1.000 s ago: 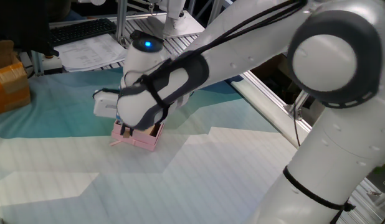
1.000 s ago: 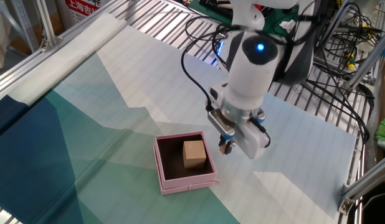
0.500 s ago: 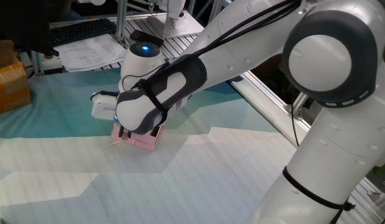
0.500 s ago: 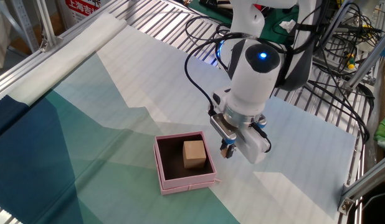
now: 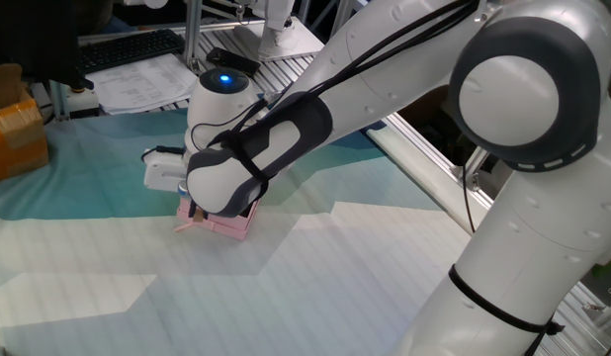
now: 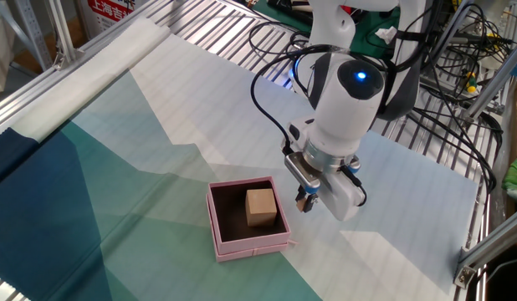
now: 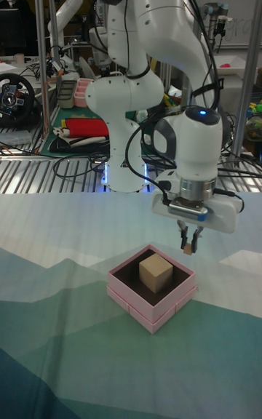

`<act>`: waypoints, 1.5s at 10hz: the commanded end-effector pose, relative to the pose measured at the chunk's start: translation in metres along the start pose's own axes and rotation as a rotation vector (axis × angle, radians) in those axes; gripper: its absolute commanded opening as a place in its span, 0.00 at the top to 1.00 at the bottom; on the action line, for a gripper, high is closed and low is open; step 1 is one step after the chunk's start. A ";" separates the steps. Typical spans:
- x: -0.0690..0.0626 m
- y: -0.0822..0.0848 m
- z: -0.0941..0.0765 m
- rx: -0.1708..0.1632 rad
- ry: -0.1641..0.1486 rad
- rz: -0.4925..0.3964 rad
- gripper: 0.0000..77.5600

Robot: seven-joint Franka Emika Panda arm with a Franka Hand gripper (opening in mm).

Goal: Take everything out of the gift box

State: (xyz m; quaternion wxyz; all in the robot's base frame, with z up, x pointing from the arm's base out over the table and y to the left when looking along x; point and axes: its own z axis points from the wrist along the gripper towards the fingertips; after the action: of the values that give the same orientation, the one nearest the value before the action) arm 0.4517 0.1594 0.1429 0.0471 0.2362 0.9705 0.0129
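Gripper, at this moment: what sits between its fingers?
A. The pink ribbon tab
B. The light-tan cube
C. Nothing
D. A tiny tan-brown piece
D. The gripper pinches a tiny tan-brown piece above the table, just beside the gift box, while the cube sits inside the box.

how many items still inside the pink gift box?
1: a tan cube on the dark floor of the gift box. The claw, outside the box, pinches a tiny tan piece. The near wall may hide something.
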 end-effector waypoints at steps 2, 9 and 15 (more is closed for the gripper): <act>-0.001 0.001 -0.002 -0.002 0.002 0.003 0.00; -0.001 0.001 -0.002 -0.002 0.002 0.003 0.00; 0.002 0.003 -0.019 -0.003 0.001 0.009 0.00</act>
State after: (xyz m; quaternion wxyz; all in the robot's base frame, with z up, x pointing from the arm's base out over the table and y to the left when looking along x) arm 0.4517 0.1600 0.1442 0.0455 0.2378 0.9701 0.0135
